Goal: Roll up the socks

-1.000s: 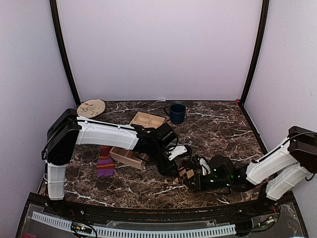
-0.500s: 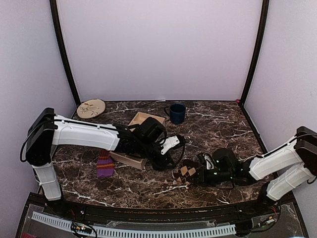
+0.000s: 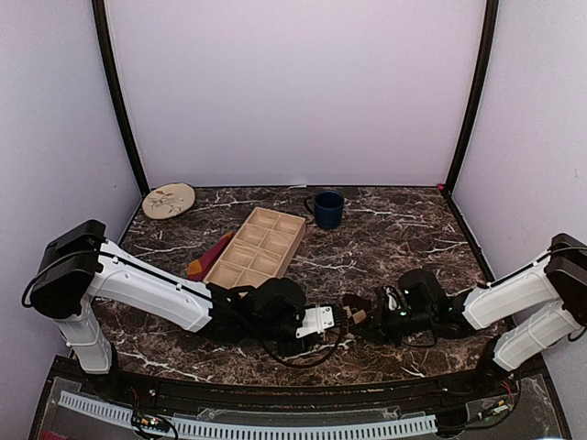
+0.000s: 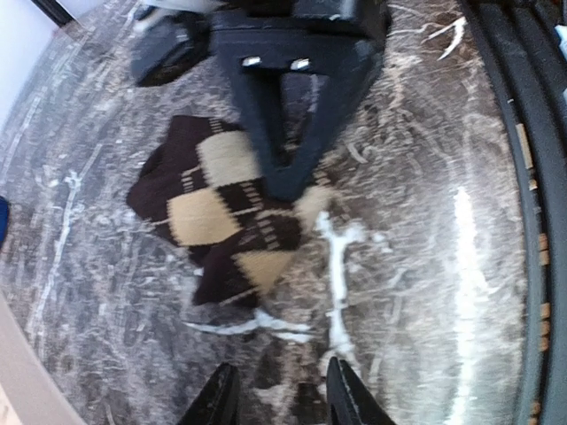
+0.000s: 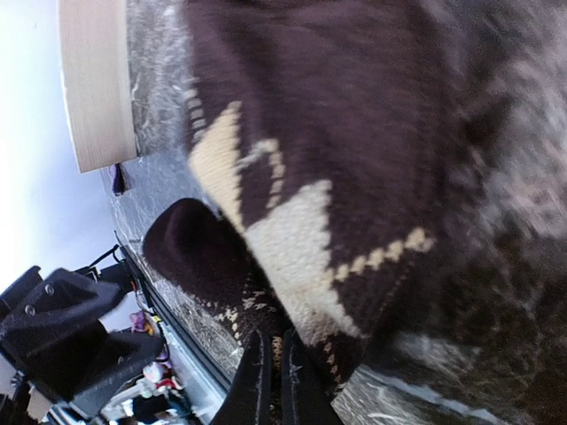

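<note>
Risk: brown sock (image 4: 221, 212), bunched on the near side of the tray (image 3: 260, 247), looks only nipped at one edge by the clenched right gripper (image 5: 273, 381). A tug could slip it free and unfold it. Left gripper (image 4: 282, 403) gapes empty just short of it. Striped sock (image 3: 207, 259) lies against tray's left side.

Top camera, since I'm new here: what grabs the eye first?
At the table's near centre the right hand is shut on the brown argyle sock, while the left hand faces it, open. Behind them a wooden compartment tray lies diagonally.
</note>
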Tool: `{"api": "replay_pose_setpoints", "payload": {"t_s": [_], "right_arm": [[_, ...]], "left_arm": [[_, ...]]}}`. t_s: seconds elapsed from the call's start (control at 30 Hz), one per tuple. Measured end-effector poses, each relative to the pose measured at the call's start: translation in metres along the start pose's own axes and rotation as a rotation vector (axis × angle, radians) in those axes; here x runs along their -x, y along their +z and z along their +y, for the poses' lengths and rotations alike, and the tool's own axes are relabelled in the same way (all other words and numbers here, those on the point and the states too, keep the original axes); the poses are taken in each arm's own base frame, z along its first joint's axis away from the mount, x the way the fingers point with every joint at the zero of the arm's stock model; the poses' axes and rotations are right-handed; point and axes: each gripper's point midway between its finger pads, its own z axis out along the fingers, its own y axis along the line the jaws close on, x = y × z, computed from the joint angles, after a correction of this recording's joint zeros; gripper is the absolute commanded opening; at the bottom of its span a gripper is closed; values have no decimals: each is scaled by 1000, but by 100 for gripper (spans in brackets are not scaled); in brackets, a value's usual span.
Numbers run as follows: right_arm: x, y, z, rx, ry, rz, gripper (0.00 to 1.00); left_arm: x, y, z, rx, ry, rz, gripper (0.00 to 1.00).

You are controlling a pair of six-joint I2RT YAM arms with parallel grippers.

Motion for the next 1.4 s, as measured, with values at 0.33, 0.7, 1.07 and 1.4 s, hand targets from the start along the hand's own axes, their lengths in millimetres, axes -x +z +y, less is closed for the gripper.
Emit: {"api": "replay_pose_setpoints", "payload": {"t_s": [0.33, 0.7, 1.07, 1.4], "right_arm": [[-11, -4, -12, 15, 143, 37, 0], [-11, -7, 0, 65, 219, 44, 0], [-15, -8, 2, 80, 236, 68, 0], [-16, -7, 2, 93, 241, 92, 0]], "left_arm": [[21, 3, 25, 154, 127, -133, 37], [25, 4, 3, 111, 275, -197, 32], [7, 29, -20, 63, 353, -144, 36], [9, 46, -5, 160, 374, -121, 37]]}}
